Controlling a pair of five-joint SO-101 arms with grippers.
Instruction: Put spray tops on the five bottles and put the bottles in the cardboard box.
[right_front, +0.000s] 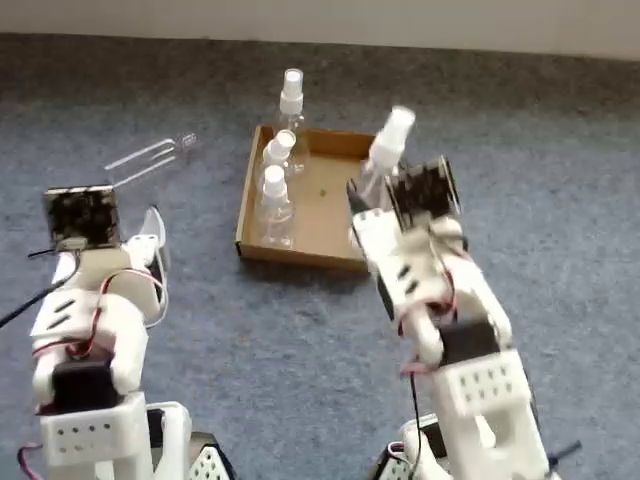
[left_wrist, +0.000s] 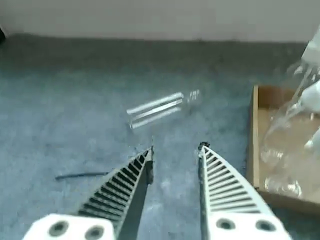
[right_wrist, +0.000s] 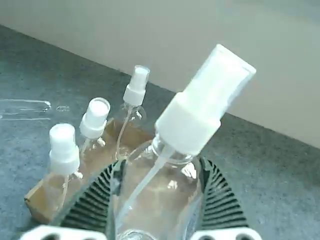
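Bottle (right_wrist: 165, 192) — clear, white spray top (right_wrist: 202, 107) on, tilted — sits clamped in my right gripper (right_wrist: 160, 170) near the cardboard box (right_front: 335, 215); my left gripper (left_wrist: 176, 148) is raised, jaws apart.

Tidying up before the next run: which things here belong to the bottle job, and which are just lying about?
Job: cardboard box; three capped bottles along one side of it; fourth capped bottle, gripped by the right hand; uncapped bottle lying on the carpet.
Lying about: thin dark strip on the carpet, by the left hand.
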